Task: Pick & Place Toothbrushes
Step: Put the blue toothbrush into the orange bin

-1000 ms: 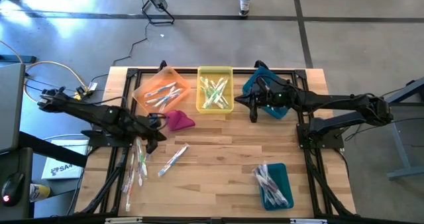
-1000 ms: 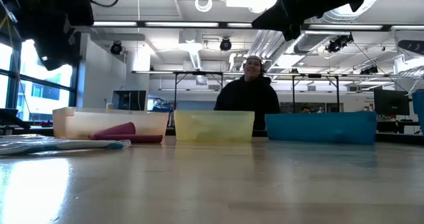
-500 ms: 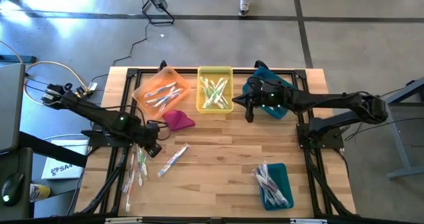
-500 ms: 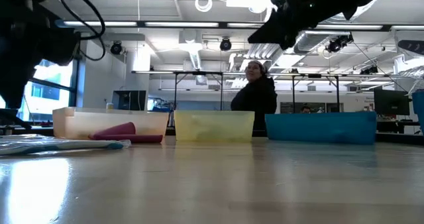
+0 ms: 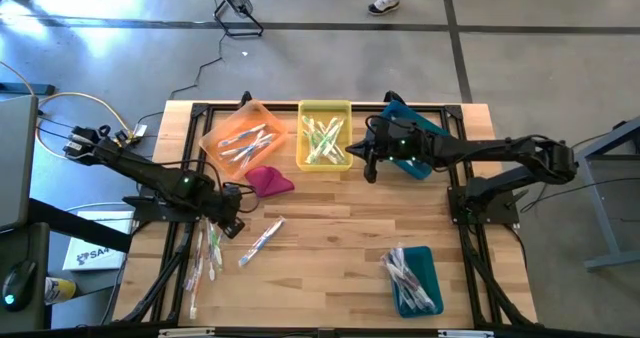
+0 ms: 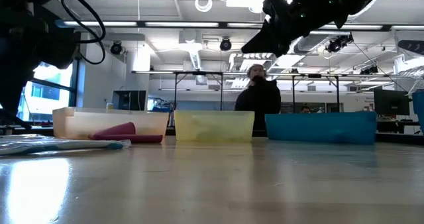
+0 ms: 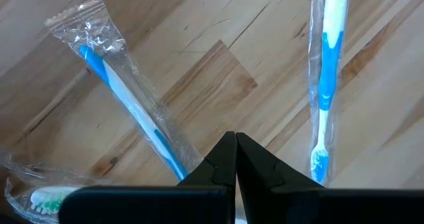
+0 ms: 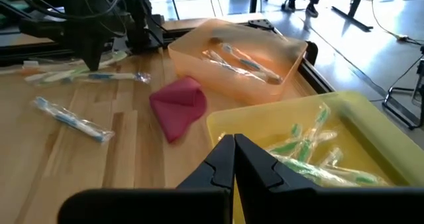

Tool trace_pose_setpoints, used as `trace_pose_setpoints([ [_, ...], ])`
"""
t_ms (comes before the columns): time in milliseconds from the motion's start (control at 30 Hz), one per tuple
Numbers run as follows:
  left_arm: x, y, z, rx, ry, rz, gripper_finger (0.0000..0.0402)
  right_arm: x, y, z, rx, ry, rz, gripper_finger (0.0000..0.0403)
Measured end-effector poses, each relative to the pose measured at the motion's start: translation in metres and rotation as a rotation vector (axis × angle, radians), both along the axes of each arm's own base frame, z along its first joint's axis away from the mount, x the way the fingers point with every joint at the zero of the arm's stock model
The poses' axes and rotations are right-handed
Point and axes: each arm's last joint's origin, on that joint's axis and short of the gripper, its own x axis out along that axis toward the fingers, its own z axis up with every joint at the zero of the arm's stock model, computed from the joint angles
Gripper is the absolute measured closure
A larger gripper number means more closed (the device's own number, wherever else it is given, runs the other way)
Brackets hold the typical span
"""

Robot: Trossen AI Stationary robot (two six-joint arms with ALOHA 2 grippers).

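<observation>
Over the loose toothbrushes [image 5: 208, 250]: left gripper [image 7: 236, 159] clenched, empty, probably lining up a pick | right gripper [image 8: 233, 159] clenched, empty, by yellow bin [image 5: 324, 106], waiting.

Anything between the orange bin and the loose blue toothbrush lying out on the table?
Yes, in the high view the magenta cloth lies between the orange bin and the loose blue toothbrush; from the cloth to the brush there is only bare wood.
</observation>
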Motion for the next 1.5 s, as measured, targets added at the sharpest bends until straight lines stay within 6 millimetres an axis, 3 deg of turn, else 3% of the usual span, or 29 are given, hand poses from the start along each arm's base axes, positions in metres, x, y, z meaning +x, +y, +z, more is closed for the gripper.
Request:
trace_pose_setpoints([
  [700, -0.003, 0.001, 0.0, 0.016, 0.026, -0.028, 0.0399, 0.001, 0.004, 0.0, 0.049, -0.014, 0.107, 0.04],
  [1067, -0.009, 0.004, 0.034, 0.078, 0.112, -0.017, 0.0399, -0.001, 0.015, 0.008, 0.036, -0.04, 0.151, 0.04],
  [1500, -0.005, 0.003, 0.036, 0.076, 0.073, -0.012, 0.0399, 0.0, 0.017, 0.008, 0.024, -0.038, 0.163, 0.0401],
])
